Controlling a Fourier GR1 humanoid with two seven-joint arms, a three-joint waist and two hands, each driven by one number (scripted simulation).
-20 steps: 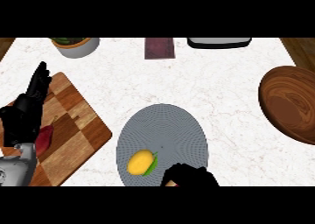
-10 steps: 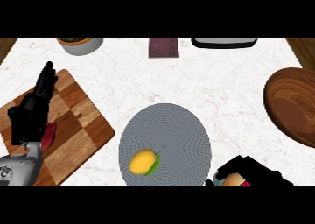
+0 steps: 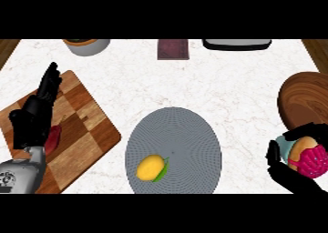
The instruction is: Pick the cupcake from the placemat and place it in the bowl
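Our right hand (image 3: 288, 170) curls around the cupcake (image 3: 308, 159), light, soft and crushable, best held by its wrapper; our left hand (image 3: 33, 119) rests open.

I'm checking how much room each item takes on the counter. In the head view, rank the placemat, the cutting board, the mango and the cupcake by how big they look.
1. Cutting board.
2. Grey placemat.
3. Cupcake, held in the right hand; lifted nearer the camera, so unsure against the mango.
4. Mango.
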